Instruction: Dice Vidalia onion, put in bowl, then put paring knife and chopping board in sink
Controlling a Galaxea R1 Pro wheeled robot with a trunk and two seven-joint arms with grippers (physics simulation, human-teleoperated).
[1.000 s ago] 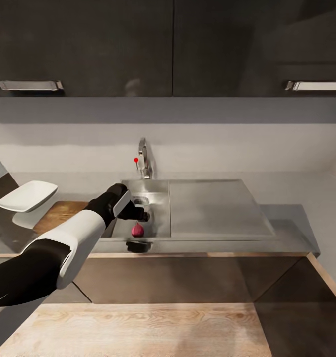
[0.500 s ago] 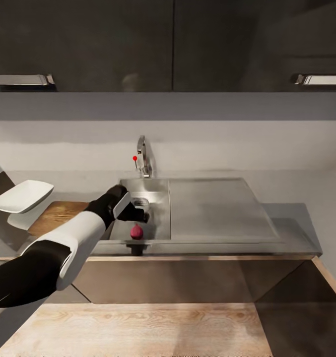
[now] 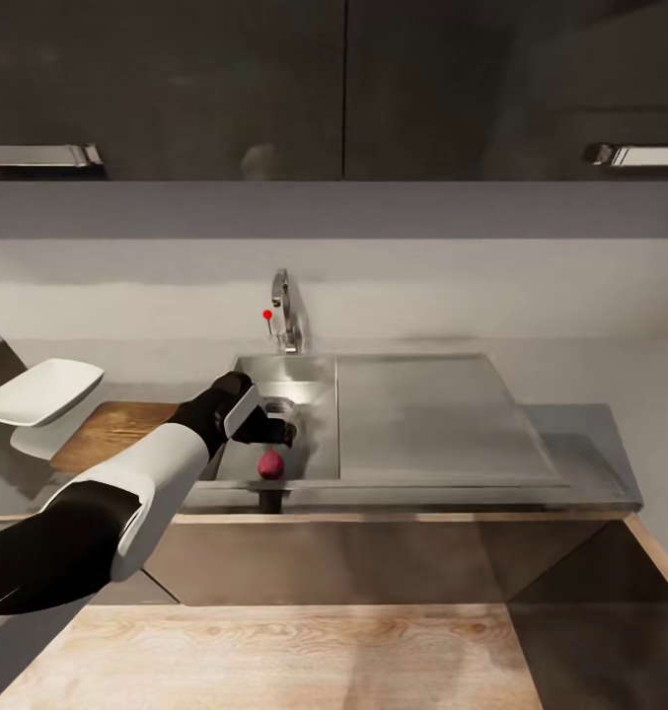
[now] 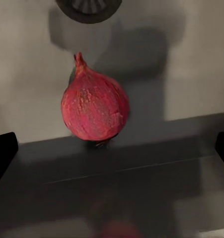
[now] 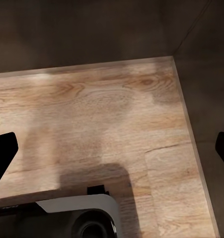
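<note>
**Desk:** In the kitchen, at the sink (image 3: 412,419) — what does the head camera give us?

**Photographer:** The left gripper (image 3: 279,431) reaches into the grey basin from about 8 o'clock, its black wrist over the near-left part. Directly below it, toward 6 o'clock, the onion (image 3: 270,463) sits on the basin floor by the front wall. It renders deep red rather than pale.

**Desk:** Is the gripper closed on it?

**Photographer:** No. In the left wrist view the onion (image 4: 95,107) stands clear between two dark fingertips (image 4: 2,153) at the frame's far edges; the jaws are spread wide and touch nothing. The drain (image 4: 88,7) lies just beyond the onion's pointed tip.

**Desk:** The other things?

**Photographer:** The white bowl (image 3: 39,391) is at 9 o'clock of the sink, on the glossy countertop (image 3: 590,463), with the wooden chopping board (image 3: 111,432) between bowl and basin. The chrome tap (image 3: 285,314) with its red knob rises at 12 o'clock behind the basin; the drainboard spreads toward 3 o'clock.

**Desk:** And the right gripper (image 5: 112,148)?

**Photographer:** Its wrist camera looks down on the wooden floor (image 5: 102,124). The fingertips sit at opposite edges, spread apart, holding nothing.
</note>
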